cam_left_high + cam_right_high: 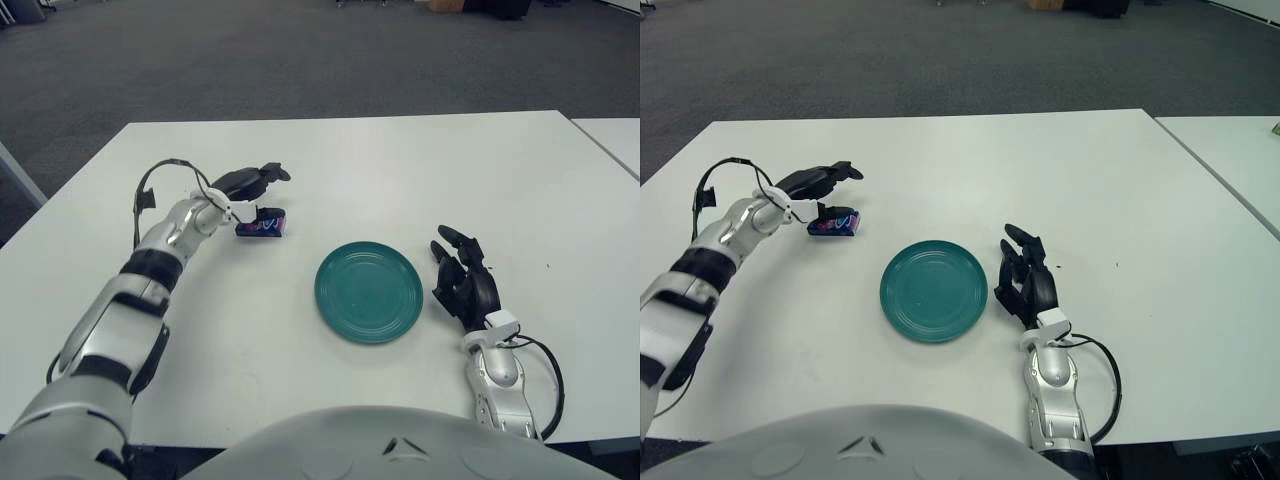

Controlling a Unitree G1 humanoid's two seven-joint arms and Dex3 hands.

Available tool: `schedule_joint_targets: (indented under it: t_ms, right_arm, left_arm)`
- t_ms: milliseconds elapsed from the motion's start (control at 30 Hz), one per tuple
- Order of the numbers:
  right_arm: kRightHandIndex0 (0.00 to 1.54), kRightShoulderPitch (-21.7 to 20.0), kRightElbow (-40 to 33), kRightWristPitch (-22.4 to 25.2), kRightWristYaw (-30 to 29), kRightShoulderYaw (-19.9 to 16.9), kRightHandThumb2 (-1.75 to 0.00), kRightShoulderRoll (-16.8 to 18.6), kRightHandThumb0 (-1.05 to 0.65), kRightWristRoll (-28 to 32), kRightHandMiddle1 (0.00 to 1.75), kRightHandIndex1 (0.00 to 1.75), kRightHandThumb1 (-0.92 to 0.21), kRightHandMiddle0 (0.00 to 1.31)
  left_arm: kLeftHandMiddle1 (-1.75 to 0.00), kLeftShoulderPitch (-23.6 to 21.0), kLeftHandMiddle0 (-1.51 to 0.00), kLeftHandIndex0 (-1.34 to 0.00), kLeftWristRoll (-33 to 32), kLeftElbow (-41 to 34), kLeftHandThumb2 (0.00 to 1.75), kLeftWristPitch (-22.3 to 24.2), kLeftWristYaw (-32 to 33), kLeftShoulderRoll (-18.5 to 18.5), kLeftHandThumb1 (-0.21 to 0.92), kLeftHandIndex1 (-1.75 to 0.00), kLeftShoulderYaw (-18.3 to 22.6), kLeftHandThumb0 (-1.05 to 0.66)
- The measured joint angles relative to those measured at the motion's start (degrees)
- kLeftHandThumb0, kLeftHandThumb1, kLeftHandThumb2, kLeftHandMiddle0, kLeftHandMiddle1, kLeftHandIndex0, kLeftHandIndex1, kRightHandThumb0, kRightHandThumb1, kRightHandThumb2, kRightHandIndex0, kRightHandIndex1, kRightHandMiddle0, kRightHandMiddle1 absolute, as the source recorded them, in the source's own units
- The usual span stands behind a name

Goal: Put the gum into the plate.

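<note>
The gum (262,227), a small dark blue pack, lies on the white table left of and a little behind the teal plate (368,291). My left hand (278,193) reaches in from the left over the pack. Its long fingers (262,174) are spread above and behind the pack, and its thumb (270,212) sits on or just over the pack's top. I cannot tell if the thumb touches it. The plate holds nothing. My right hand (462,280) shows just right of the plate, fingers relaxed and holding nothing.
The white table (420,170) stretches well beyond the plate to the back and right. A second white table (612,135) begins at the far right. Grey carpet lies behind. A black cable (150,195) loops off my left wrist.
</note>
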Motion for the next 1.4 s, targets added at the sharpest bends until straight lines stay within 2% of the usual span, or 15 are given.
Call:
schedule_joint_targets:
  t_ms: [333,567,867,1067,1300,1400]
  right_arm:
    - [0.34,0.15,-0.1,0.0,-0.41,-0.01,-0.91,-0.01,-0.85,-0.08,0.73,0.0,-0.92,0.0]
    - [0.35,0.24,-0.15,-0.01,-0.42,-0.02,-0.91,-0.01,-0.85,-0.07,0.73,0.01,-0.92,0.0]
    - [0.37,0.48,-0.32,-0.03,-0.54,-0.05,-0.89,-0.01,-0.86,-0.05,0.73,0.02,-0.92,0.0]
    - [0.39,0.7,-0.54,-0.03,-0.55,-0.06,-0.9,0.0,-0.86,-0.01,0.73,0.02,-0.92,0.0]
    - [0.4,1.88,-1.37,-0.13,-0.55,-0.59,-0.9,-0.04,-0.86,0.05,0.74,0.03,-0.92,0.0]
    - [0.41,2.04,-1.44,-0.14,-0.55,-0.82,-0.9,-0.03,-0.85,0.07,0.75,0.03,-0.92,0.0]
  left_arm:
    - [-0.26,-1.99,-0.15,-0.03,2.01,9.74,0.32,-1.27,2.89,-0.71,0.92,-1.16,-3.38,-1.03]
    - [-0.23,-2.88,-0.12,-0.03,3.29,15.25,0.3,0.94,3.71,-2.0,0.92,-1.19,-5.22,-1.01]
    - [-0.18,-3.36,-0.09,0.0,3.33,17.3,0.27,2.12,2.82,-2.21,0.92,-1.17,-6.13,-0.94]
    - [-0.16,-3.5,-0.1,-0.03,2.55,17.73,0.25,2.31,1.7,-2.19,0.92,-1.18,-6.09,-0.92]
    - [-0.11,-3.5,-0.16,-0.06,0.33,18.11,0.18,2.19,-1.02,-2.1,0.91,-1.16,-5.48,-0.78]
    - [-0.12,-3.56,-0.19,-0.08,-0.36,18.18,0.18,2.11,-3.01,-1.92,0.89,-1.21,-5.5,-0.72]
